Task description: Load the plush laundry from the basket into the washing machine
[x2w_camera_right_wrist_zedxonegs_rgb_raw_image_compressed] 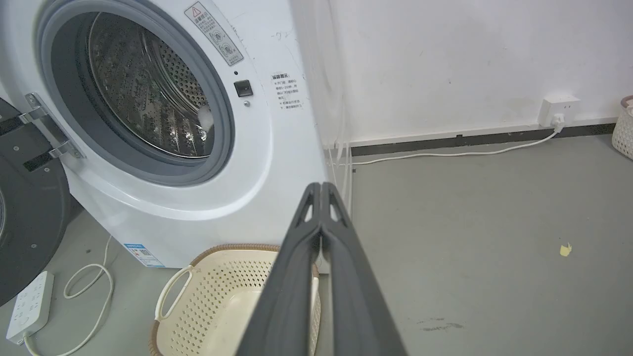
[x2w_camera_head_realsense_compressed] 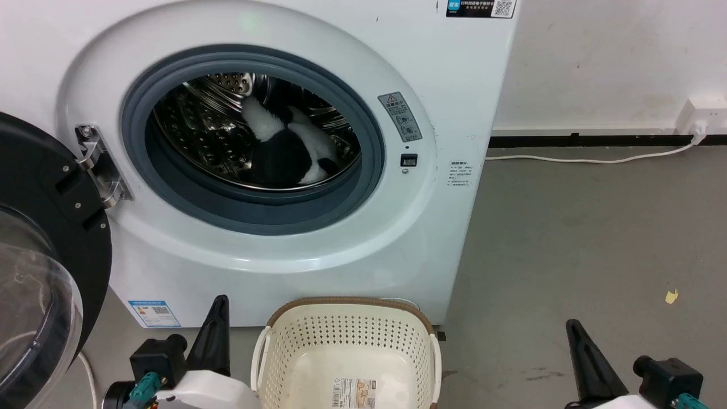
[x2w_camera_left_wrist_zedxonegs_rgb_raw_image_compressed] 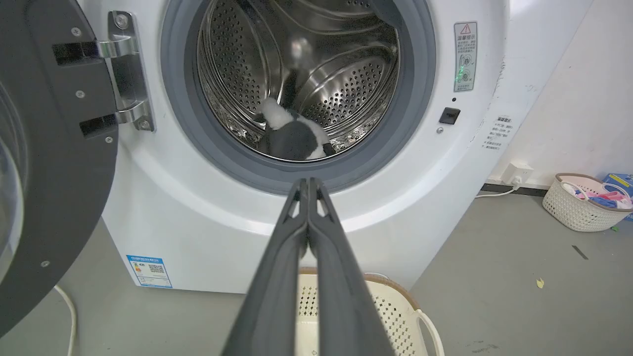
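Note:
The black-and-white plush laundry (x2w_camera_head_realsense_compressed: 289, 150) lies inside the steel drum of the white washing machine (x2w_camera_head_realsense_compressed: 443, 68), seen too in the left wrist view as the plush laundry (x2w_camera_left_wrist_zedxonegs_rgb_raw_image_compressed: 294, 136). The machine's door (x2w_camera_head_realsense_compressed: 40, 250) hangs wide open at the left. The cream basket (x2w_camera_head_realsense_compressed: 346, 341) stands on the floor before the machine, with only a paper label on its bottom. My left gripper (x2w_camera_head_realsense_compressed: 218, 304) is shut, left of the basket; its fingers (x2w_camera_left_wrist_zedxonegs_rgb_raw_image_compressed: 306, 237) press together. My right gripper (x2w_camera_head_realsense_compressed: 573, 329) is shut, right of the basket, holding nothing.
A white cable (x2w_camera_head_realsense_compressed: 590, 159) runs along the grey floor to a wall socket (x2w_camera_head_realsense_compressed: 701, 116). A power strip (x2w_camera_right_wrist_zedxonegs_rgb_raw_image_compressed: 29, 306) lies left of the machine. Another basket with coloured clothes (x2w_camera_left_wrist_zedxonegs_rgb_raw_image_compressed: 586, 202) stands by the right wall. A yellow scrap (x2w_camera_head_realsense_compressed: 672, 296) is on the floor.

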Controlling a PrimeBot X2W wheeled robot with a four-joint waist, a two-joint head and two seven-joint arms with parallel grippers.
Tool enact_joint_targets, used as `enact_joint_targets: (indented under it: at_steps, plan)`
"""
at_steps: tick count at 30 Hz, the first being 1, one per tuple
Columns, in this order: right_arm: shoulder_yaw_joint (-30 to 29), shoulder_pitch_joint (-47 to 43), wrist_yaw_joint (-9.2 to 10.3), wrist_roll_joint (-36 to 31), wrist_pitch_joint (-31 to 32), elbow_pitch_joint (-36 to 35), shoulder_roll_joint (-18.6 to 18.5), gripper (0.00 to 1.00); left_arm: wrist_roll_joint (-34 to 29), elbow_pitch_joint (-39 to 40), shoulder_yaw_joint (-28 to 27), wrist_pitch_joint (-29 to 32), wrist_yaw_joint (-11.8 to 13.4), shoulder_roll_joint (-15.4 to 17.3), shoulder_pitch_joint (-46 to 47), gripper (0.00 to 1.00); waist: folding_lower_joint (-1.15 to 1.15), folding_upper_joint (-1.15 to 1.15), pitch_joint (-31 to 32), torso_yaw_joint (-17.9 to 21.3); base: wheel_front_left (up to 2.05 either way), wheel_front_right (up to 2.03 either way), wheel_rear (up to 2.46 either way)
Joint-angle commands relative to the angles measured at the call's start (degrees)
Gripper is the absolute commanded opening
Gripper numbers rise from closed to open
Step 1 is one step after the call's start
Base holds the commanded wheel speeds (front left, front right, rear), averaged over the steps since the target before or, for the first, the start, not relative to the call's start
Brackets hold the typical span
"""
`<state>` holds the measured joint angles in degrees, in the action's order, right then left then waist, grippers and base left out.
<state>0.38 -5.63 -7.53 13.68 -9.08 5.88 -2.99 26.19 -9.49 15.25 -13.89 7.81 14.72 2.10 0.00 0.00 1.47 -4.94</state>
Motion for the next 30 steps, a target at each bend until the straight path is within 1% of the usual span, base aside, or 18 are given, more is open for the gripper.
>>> enact_joint_targets:
  at_steps: [1,30]
  plan:
    - [0.0,0.4,0.0,-0.6,0.4,-0.4,0.0,0.0,-0.9,0.4,-0.5,0.3,-0.4,-0.5,-0.1,0.0,0.0,0.0,0.0,0.0,0.0,0.0,0.0]
    - [-0.1,1.7,0.01,-3.9,2.6,-1.7,0.0,0.0,-7.2,2.7,-4.2,3.7,-2.3,-3.3,-0.6,0.0,0.0,0.0,-0.4,1.3,0.0,0.0,0.0]
